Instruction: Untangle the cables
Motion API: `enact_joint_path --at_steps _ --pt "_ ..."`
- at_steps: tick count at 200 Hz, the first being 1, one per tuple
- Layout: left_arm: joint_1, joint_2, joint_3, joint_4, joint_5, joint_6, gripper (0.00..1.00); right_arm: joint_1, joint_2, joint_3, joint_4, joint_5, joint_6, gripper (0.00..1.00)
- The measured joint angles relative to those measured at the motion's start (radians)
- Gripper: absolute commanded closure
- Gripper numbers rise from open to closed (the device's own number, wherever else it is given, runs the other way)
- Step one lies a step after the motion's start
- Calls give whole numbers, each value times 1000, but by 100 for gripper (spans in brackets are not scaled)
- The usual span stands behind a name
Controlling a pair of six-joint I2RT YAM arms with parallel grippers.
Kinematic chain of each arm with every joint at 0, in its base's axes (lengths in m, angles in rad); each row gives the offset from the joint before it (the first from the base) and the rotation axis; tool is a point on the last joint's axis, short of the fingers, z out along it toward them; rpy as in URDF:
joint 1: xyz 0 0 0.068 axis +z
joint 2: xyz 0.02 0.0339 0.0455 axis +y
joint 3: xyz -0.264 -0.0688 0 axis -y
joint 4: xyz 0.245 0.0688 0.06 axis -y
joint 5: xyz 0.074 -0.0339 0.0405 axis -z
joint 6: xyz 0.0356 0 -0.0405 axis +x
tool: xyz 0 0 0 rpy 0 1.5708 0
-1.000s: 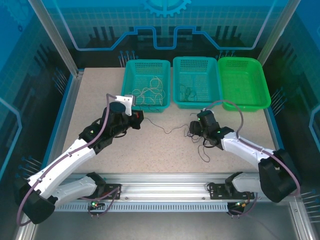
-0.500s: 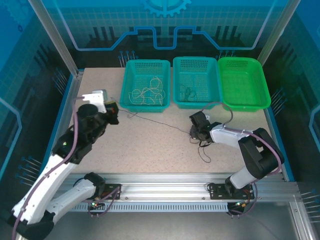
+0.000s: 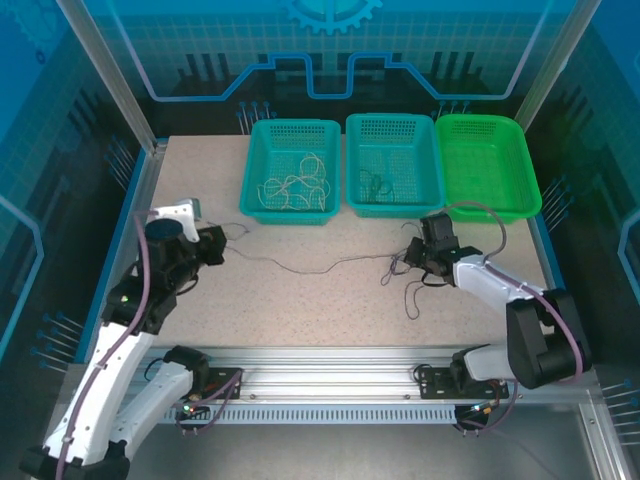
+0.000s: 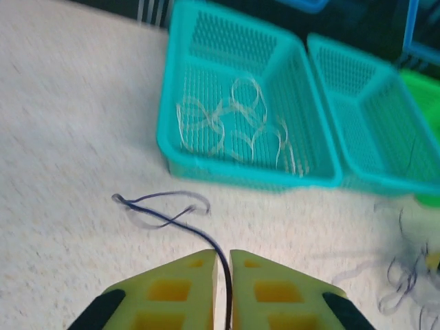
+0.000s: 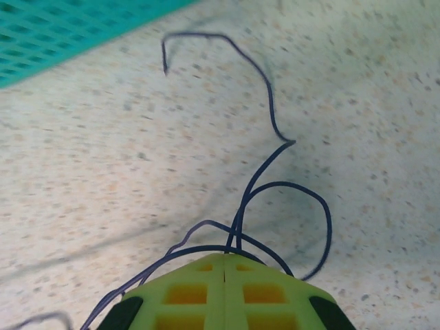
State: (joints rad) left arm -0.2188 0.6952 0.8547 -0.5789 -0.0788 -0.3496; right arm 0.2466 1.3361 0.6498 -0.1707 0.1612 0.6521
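Note:
A purplish-black cable [image 3: 310,268] runs stretched across the table between both grippers. My left gripper [image 3: 215,243] at the left is shut on one end; in the left wrist view the strand [image 4: 172,216] passes between the yellow fingers [image 4: 192,282], with a small loop lying ahead of them. My right gripper [image 3: 418,255] is shut on the other end, where dark loops [image 5: 275,130] spill out from the closed fingers [image 5: 206,285]. A loose tail [image 3: 410,295] trails toward the front. Pale beige cables [image 3: 300,185] lie in the left teal basket [image 3: 255,150], dark green ones [image 3: 375,185] in the middle teal basket [image 3: 390,125].
A bright green basket [image 3: 487,165] stands at the back right beside the two teal ones. The three baskets line the far edge of the speckled table [image 3: 300,310]. Metal frame posts and blue walls close in both sides.
My left gripper pulled back to the left, drawing the dark cable out long across the table. My right gripper shifted right, holding its end.

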Motion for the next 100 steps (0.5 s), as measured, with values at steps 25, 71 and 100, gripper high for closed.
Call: enact_joint_path --at_steps 25,71,100 --pt "0 9 -81 -1 51 -11 51 2 -43 31 -4 -62 -50 100" --pt "-8 14 -92 137 200 -17 54 8 -65 122 -16 -196 -105 100" --pt "-186 147 -118 356 306 -3 50 31 -83 156 -29 -289 -111 100"
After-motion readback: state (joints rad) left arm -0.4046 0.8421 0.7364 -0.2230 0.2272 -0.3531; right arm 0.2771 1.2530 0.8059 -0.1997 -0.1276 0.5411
